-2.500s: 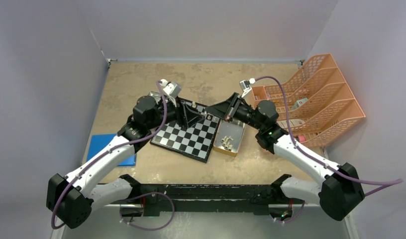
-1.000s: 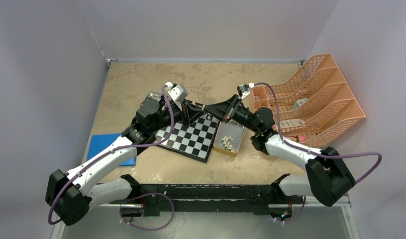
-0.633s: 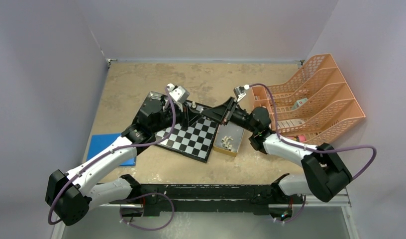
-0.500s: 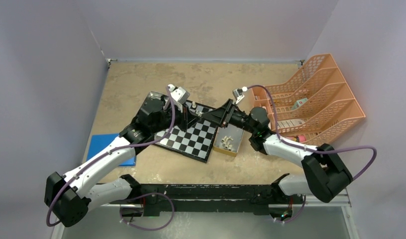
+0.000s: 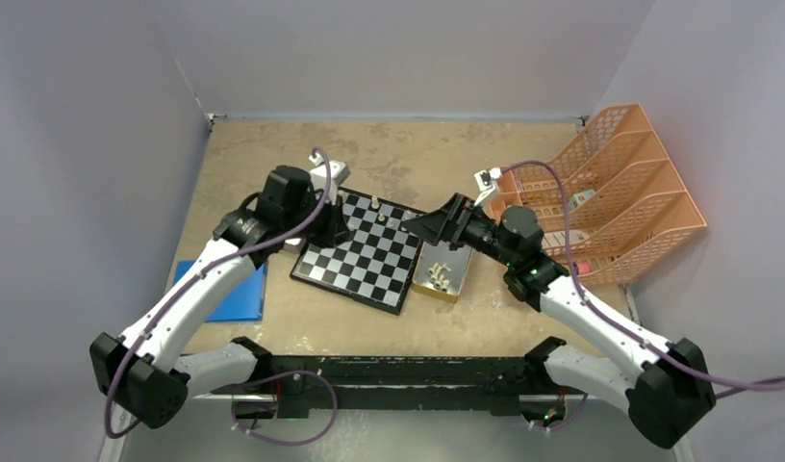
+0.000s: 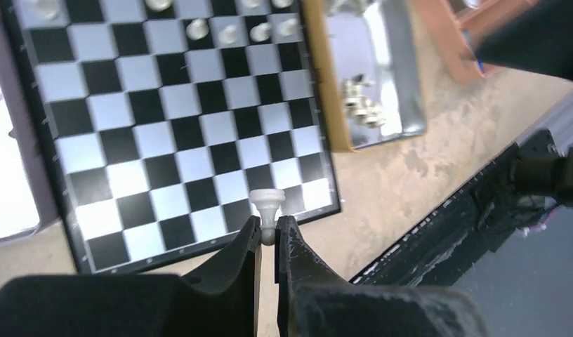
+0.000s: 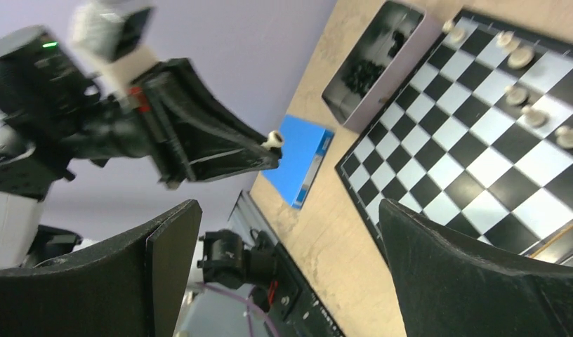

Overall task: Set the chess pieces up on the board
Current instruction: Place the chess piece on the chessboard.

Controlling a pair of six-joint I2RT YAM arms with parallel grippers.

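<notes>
Your left gripper (image 6: 268, 235) is clamped on one cream-white piece (image 6: 267, 203). Its two fingers pinch the stem, and the wide base sticks out past the tips. From above, this gripper (image 5: 333, 227) sits at the left edge of the board (image 5: 360, 265), close to the far left corner. The right wrist view shows it lifted off the board, with the piece (image 7: 273, 138) in the air.

Your right gripper (image 7: 289, 203) has its fingers spread wide, with nothing between them. From above it (image 5: 432, 227) hangs at the board's far right corner, on the side away from the left gripper.

The board lies flat and turned at an angle to the table edge. A handful of placed cream-white pieces (image 7: 520, 56) stand on its two farthest rows, toward the far right corner. I cannot tell which figures they are. The other squares that show in the left wrist view are bare.

A gold-rimmed tray (image 5: 443, 272) lies just beside the board's right edge, with more cream pieces inside. A grey tray (image 7: 382, 63) holding black pieces lies along the board's left edge. A blue pad (image 5: 225, 289) lies beyond that tray, left of the board. An orange file rack (image 5: 600, 192) stands well to the board's right.
</notes>
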